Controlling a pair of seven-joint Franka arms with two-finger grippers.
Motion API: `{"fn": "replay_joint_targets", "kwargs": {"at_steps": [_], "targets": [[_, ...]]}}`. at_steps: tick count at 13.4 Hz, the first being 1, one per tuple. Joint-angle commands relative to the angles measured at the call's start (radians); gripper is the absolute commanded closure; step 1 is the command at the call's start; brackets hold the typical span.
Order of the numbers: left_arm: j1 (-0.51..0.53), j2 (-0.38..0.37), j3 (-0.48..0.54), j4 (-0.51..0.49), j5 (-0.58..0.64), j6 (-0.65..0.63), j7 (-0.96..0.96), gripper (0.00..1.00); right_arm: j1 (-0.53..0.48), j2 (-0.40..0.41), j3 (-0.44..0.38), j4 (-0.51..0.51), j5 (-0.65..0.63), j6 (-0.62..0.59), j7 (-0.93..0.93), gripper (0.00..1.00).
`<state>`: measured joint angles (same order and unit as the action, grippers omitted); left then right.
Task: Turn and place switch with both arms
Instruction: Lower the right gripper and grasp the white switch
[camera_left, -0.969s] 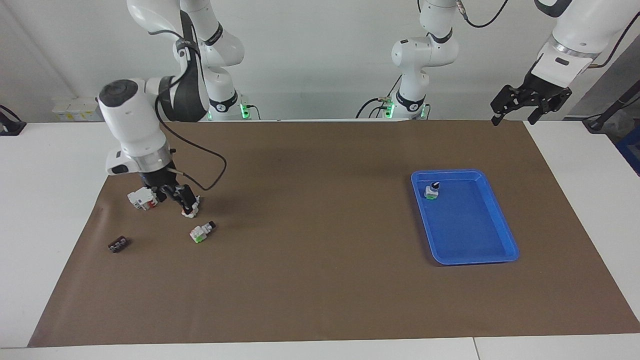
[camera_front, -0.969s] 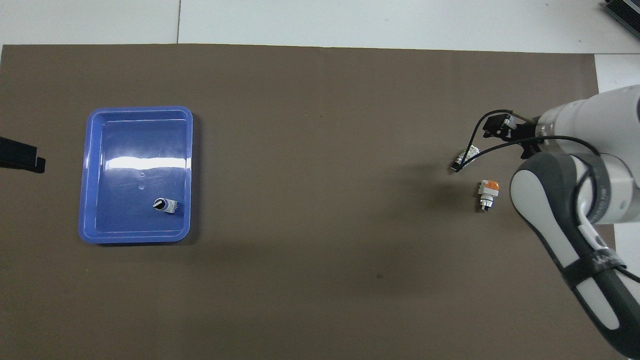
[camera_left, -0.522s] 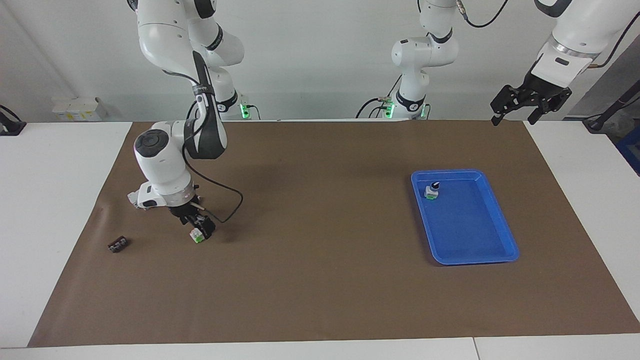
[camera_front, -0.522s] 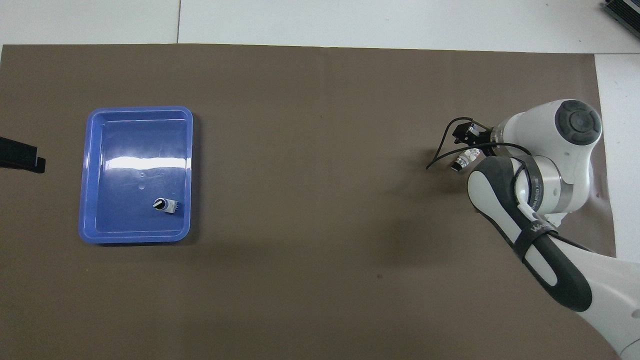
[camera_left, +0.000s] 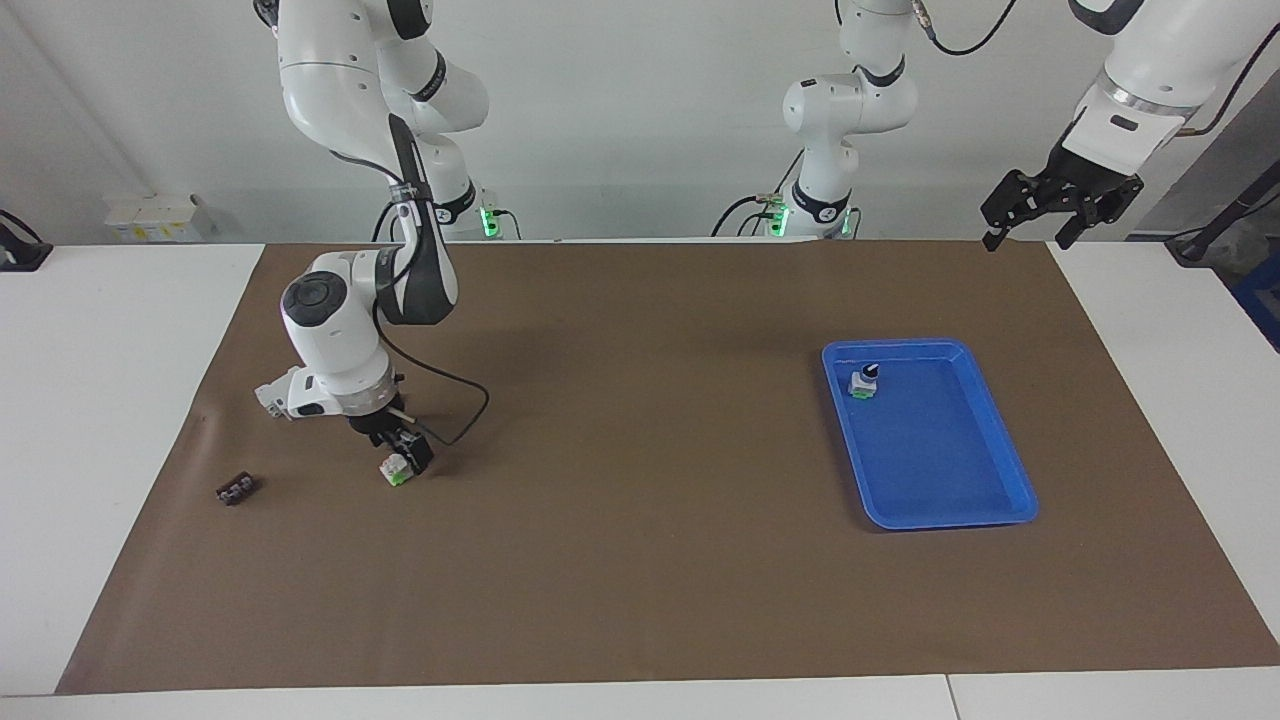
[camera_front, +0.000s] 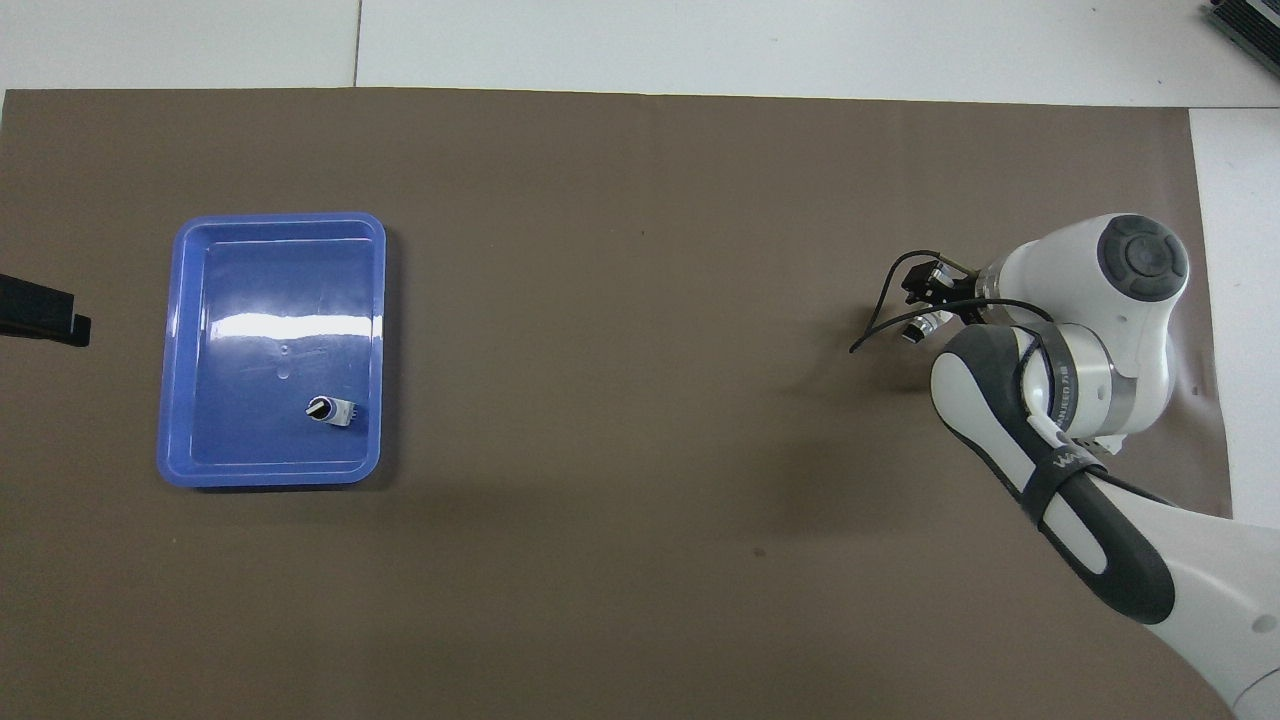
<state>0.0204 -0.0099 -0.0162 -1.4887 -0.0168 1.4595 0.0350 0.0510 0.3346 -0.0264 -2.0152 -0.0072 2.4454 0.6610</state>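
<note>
The right gripper (camera_left: 402, 455) is reaching down at the right arm's end of the brown mat (camera_left: 640, 560), its black fingers sitting around the switch (camera_left: 397, 470) that is lying on its side there — bright green end pointing away from the robots, the body tucked between the fingers. Whether those fingers are already pressing on the switch or only bracketing it cannot be told; the switch is resting on the mat under the gripper, not lifted. In the overhead view the right gripper (camera_front: 925, 290) is showing just past the arm's white wrist, with only a small pale and dark part of the switch (camera_front: 918, 327) peeking out beside it. A white block (camera_left: 272, 397) is showing partly from under the right arm's wrist, nearer to the robots than the gripper, and a small black part (camera_left: 237, 489) is lying on the mat toward the table's end from the gripper, well apart from it. The left gripper (camera_left: 1030, 222) is waiting high in the air over the mat's corner at the left arm's end, its fingers spread and holding nothing. Below it and farther out, a blue tray (camera_left: 985, 510) is lying on the mat — a second green-ended switch (camera_left: 863, 381) is standing upright in the tray's corner nearest the robots, black knob up.
</note>
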Motion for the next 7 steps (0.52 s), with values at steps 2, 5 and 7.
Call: {"fn": "replay_joint_targets", "kwargs": {"at_steps": [2,5,7], "targets": [[0.003,-0.027,-0.005,-0.031,0.021,0.001,-0.009,0.0,-0.014,0.02,0.008,-0.004,-0.01,0.038,0.066,0.23],[0.004,-0.027,-0.004,-0.031,0.021,0.001,-0.009,0.0,-0.014,0.027,0.01,-0.002,-0.005,0.04,0.069,0.99],[0.004,-0.027,-0.005,-0.031,0.021,0.001,-0.009,0.0,-0.014,0.027,0.01,0.016,-0.004,0.018,0.068,1.0]]}}
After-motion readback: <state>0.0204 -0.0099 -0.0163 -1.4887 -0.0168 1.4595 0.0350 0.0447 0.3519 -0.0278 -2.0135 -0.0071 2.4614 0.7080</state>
